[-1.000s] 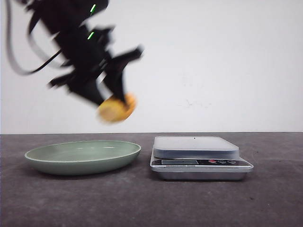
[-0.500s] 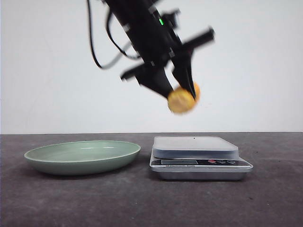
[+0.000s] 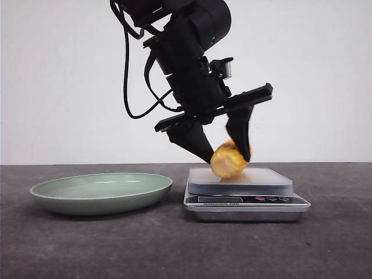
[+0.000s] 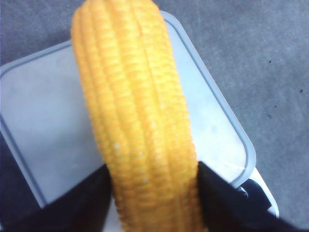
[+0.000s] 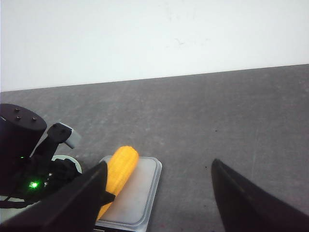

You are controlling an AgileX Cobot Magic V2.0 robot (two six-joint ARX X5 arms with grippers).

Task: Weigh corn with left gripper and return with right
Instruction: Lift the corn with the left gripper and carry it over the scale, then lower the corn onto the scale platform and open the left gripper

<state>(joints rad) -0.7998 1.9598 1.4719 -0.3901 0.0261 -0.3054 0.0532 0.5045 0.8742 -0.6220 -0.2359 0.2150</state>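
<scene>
Left gripper (image 3: 228, 156), fingers opening around the corn (image 3: 228, 162), releases it just on or above the scale (image 3: 247, 202) pan beneath, apparently for weighing; right gripper (image 5: 159, 203) waits spread wide.

The corn (image 4: 140, 121) looks waxy, its kernels bumpy. Beneath it, the scale (image 3: 244, 200) has a smooth, frosted plastic platform on a shiny metallic base. Beside the scale, the plate (image 3: 102, 195) looks glazed and glossy; the table (image 3: 174, 250) is matt and grainy.
</scene>
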